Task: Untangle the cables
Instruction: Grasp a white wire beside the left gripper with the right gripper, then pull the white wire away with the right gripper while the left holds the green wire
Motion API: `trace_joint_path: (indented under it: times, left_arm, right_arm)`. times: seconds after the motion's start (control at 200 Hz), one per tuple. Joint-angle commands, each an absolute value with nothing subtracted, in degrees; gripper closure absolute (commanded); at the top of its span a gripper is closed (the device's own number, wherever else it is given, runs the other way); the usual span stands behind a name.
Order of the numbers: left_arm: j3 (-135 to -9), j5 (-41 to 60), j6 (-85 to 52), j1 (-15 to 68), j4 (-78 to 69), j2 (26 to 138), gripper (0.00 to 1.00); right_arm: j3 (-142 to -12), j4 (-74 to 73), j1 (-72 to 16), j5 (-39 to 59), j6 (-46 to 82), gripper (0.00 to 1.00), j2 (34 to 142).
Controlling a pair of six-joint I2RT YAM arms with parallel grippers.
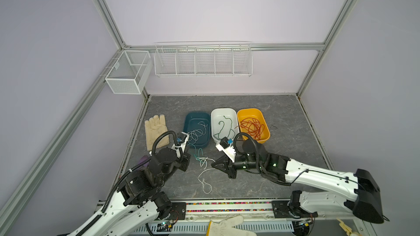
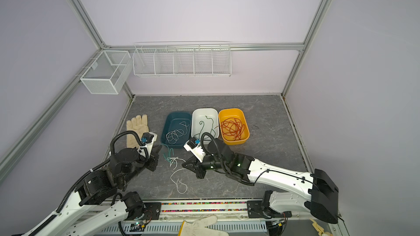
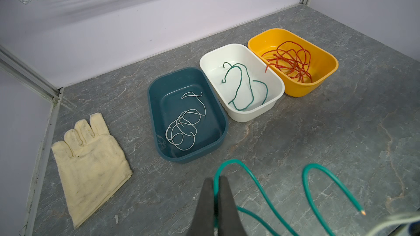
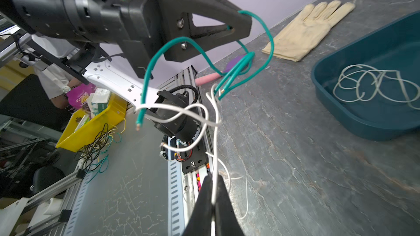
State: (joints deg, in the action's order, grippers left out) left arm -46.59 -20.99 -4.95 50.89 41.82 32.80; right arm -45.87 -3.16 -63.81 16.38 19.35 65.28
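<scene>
Cables left to separate are the green cable [image 4: 272, 42] and the white cable [image 4: 214, 150]. They are looped through each other in the air and trail onto the grey table [image 1: 284, 144] between my two arms, in front of the blue tub [image 3: 223, 119], white tub [image 3: 283, 88] and yellow tub [image 3: 336, 65]. To do this step well, I judge I should draw my grippers apart slowly and sideways while watching the crossing where the white loop wraps the green strand. Raising one side should let the free green end slide out rather than cinch into a knot. A hard tug would likely tighten the snarl or pull a thin wire out of my grip. My left gripper [image 3: 216, 179] is clamped fully down on the green cable, which runs up between its tips. My right gripper [image 4: 213, 178] is likewise pinched tight on the white cable, with no gap showing between the jaws.
</scene>
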Motion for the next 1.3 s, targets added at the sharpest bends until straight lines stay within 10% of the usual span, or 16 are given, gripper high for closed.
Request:
trace_joint_path:
  times: [0.0,0.475,0.935,1.294]
  left_arm:
    - [-46.05,-21.84,-5.27,50.45,41.01,32.53,1.00]
    - [-46.53,-21.79,-5.13,49.70,40.98,34.78,1.00]
    - [-47.30,-23.76,-4.60,49.57,41.23,36.89,1.00]
    - [-47.97,-24.26,-4.26,49.41,41.66,38.02,1.00]
  right_arm:
    - [-42.04,2.55,-63.10,9.84,18.67,0.93,58.35]
    - [-37.20,27.15,-60.36,-5.63,22.68,0.93,24.80]
    - [-47.77,54.07,-61.38,-43.42,33.66,0.94,3.87]
    - [-56.54,56.30,-67.41,-41.27,31.18,0.94,18.17]
